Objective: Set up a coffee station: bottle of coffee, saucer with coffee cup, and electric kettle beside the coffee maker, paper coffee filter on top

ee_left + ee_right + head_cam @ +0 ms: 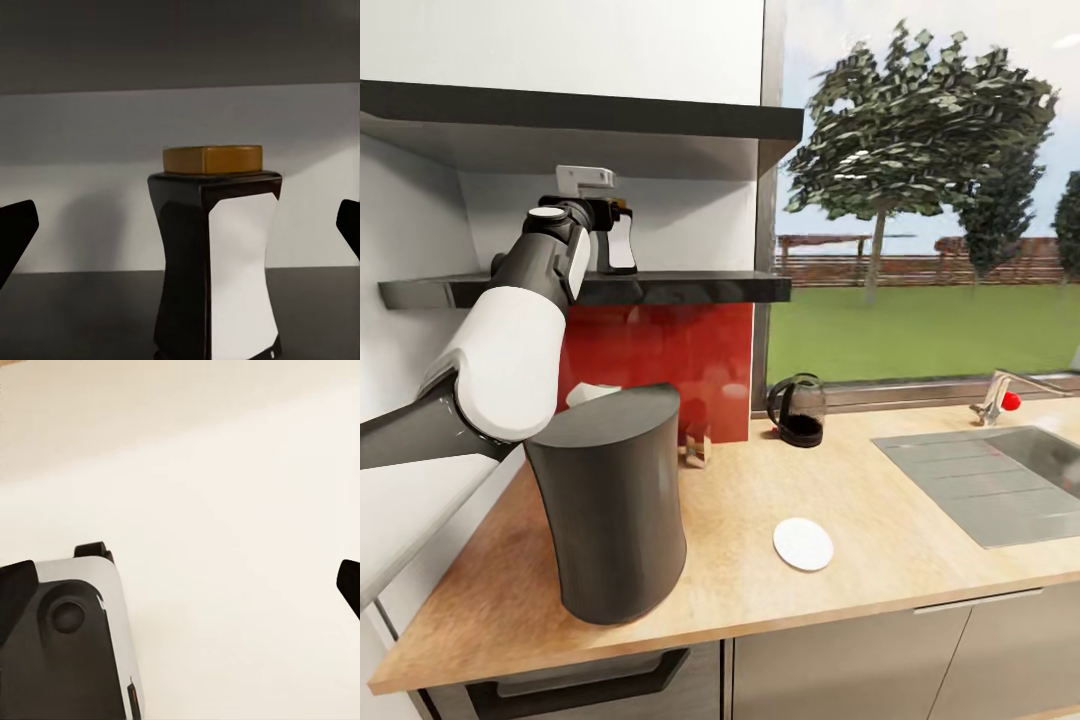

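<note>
step: coffee-bottle pickup | dark waisted glass coffee bottle with amber lid (217,262) is framed on dark shelf (690,288) at 12 o'clock | left gripper (180,232) fingers spread wide, empty | next: advance, close at waist | right fingers spread

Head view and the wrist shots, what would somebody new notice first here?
First the left arm, raised to the dark shelf, its open left gripper facing the bottle of coffee with the amber lid. Next the tall dark coffee maker at the countertop's near left, then the white saucer lying towards the sink.
</note>
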Available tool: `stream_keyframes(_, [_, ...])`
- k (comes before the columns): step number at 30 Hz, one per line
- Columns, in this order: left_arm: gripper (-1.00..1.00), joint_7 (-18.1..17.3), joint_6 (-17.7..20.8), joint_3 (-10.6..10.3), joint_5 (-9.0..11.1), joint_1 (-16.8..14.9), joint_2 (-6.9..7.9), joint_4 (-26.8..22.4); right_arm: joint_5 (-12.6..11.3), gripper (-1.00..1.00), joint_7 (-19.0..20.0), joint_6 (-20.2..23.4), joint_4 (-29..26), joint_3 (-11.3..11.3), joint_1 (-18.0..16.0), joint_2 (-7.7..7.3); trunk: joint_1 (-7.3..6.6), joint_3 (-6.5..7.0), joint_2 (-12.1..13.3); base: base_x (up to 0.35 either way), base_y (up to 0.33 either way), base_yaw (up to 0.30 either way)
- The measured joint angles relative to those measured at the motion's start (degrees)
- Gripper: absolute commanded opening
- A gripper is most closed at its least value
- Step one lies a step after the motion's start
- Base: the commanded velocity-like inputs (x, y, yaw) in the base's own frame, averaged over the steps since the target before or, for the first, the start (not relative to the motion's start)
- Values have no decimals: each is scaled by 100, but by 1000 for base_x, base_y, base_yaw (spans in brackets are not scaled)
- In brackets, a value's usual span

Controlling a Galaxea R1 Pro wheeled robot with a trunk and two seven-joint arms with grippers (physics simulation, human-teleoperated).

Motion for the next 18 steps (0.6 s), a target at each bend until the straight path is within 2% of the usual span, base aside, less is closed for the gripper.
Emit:
stream_keyframes(15, [100, 70, -8, -8, -5, 0, 0, -9, -1, 100, 6, 2, 2, 5, 0, 3, 0, 130, 0, 2, 0, 0])
stream_keyframes(18, [100, 68, -4, 15, 3, 0, 0, -10, -1, 100, 6, 2, 2, 3, 0, 5, -2, 154, 0, 175, 0, 0])
